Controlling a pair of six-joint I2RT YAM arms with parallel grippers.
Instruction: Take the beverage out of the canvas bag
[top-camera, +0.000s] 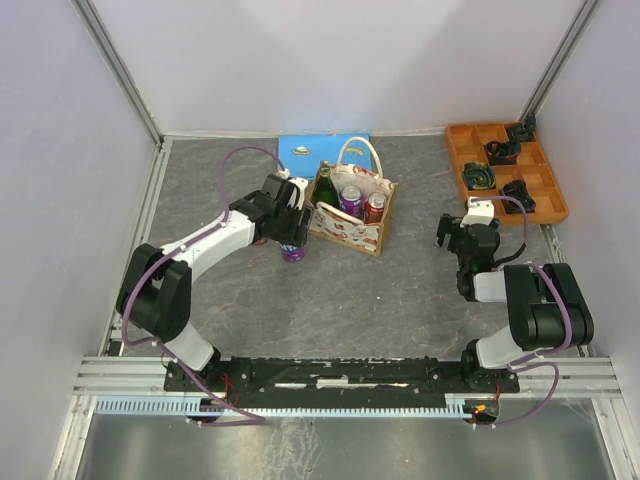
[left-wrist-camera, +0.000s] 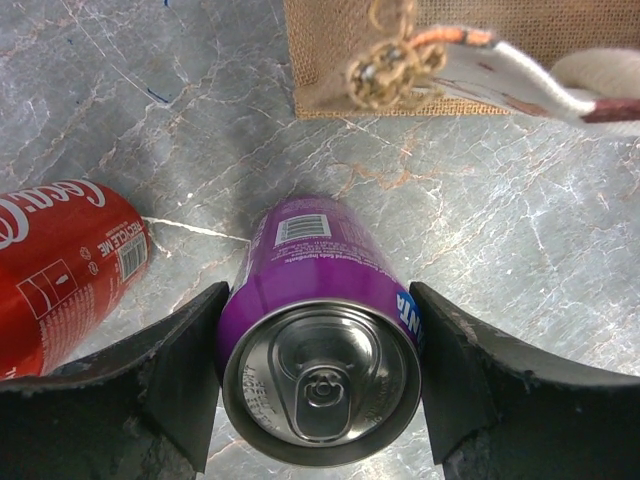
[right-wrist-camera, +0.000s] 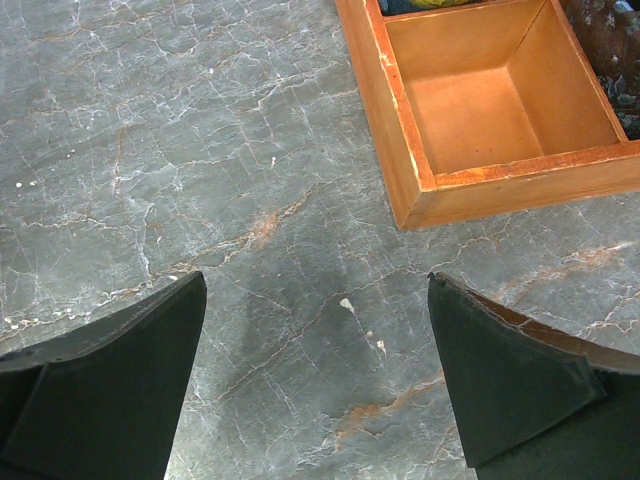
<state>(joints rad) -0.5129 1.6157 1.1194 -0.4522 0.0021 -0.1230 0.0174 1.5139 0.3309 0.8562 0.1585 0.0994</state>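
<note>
The canvas bag (top-camera: 352, 222) stands at the middle back of the table. It holds a green bottle (top-camera: 325, 186), a purple can (top-camera: 351, 200) and a red can (top-camera: 375, 208). Its burlap side and a knotted handle show at the top of the left wrist view (left-wrist-camera: 470, 50). My left gripper (top-camera: 291, 232) is just left of the bag, opening around another purple can (left-wrist-camera: 315, 320), with a finger at each side near its top. This can (top-camera: 292, 252) is upright, low at the table surface. My right gripper (right-wrist-camera: 316, 278) is open and empty over bare table at the right (top-camera: 455, 236).
A red Coca-Cola can (left-wrist-camera: 60, 275) is on the table just left of the can at my left gripper. An orange compartment tray (top-camera: 470, 150) with dark items sits at the back right; its corner (right-wrist-camera: 415, 190) is just ahead of the right gripper. A flat blue rectangle (top-camera: 305, 148) lies behind the bag.
</note>
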